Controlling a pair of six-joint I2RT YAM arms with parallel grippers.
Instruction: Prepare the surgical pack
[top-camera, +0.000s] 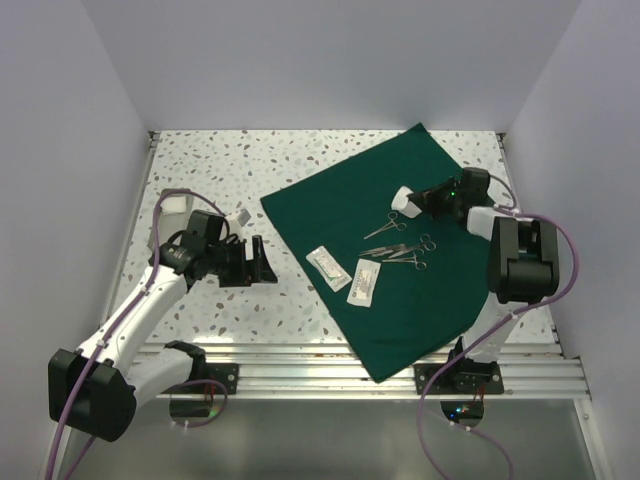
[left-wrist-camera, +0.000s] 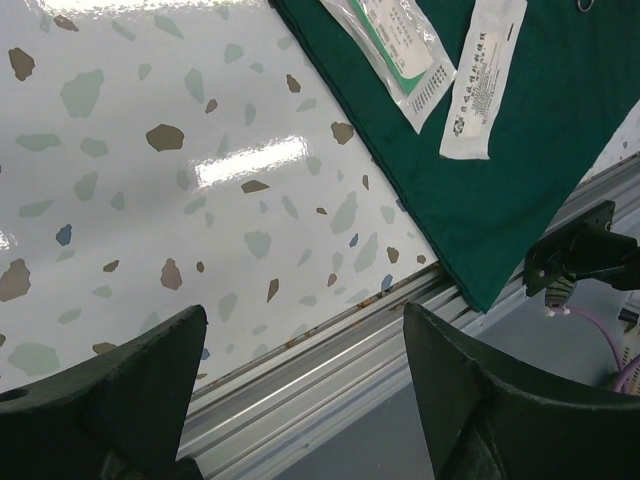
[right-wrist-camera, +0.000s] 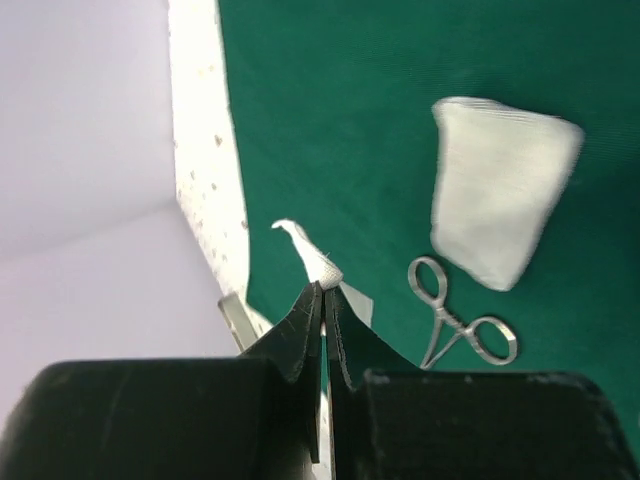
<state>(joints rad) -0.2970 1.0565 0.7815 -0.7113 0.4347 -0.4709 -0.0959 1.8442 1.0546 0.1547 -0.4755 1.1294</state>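
- The top camera sits above and behind the arm bases (top-camera: 195, 380), facing forward and down. It is far enough back to take in the whole tabletop (top-camera: 200, 170) and the green drape (top-camera: 350, 200).
- The left wrist camera rides low and close over the tabletop's near edge. It looks out between the fingers of the left pincer (left-wrist-camera: 305, 315) toward the drape's near corner and two white packets (left-wrist-camera: 485, 80).
- The right wrist camera looks down past the right pincer (right-wrist-camera: 323, 290), close over the drape, onto a ring-handled instrument (right-wrist-camera: 455, 325).
- The top and left wrist views share the packets and the drape's near edge.
- The top and right wrist views share that instrument.
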